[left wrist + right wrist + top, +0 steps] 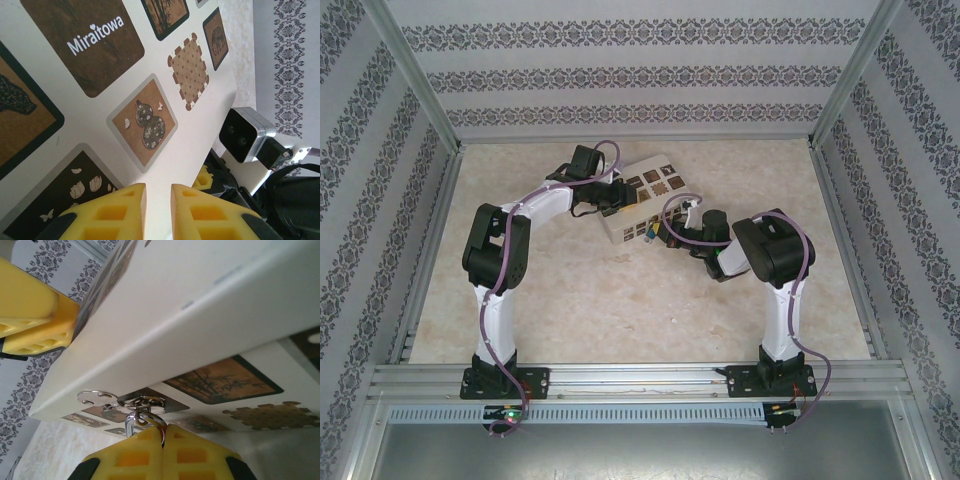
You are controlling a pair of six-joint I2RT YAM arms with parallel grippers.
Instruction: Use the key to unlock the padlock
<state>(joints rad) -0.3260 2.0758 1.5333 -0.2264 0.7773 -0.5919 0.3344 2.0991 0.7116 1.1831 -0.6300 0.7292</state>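
Observation:
The cream box (642, 190) with dark picture tiles lies mid-table. On its front side a silvery hasp (141, 402) carries a thick silvery shackle (129, 426) and a thin metal ring (156, 421). My right gripper (163, 432) is shut, with the thick shackle pinched between its yellow fingertips. The padlock's blue body and the key are hidden behind those fingers. My left gripper (158, 200) rests over the box lid (200, 130), its jaws a narrow gap apart with only the lid showing between them. From above, the left gripper (610, 203) is on the lid and the right gripper (665, 233) at the front side.
Patterned walls enclose the table (620, 300) on three sides. The right wrist's camera housing (246, 134) sits just past the lid's edge, close to my left fingers (30, 300). Both arms reach inward, meeting at the box.

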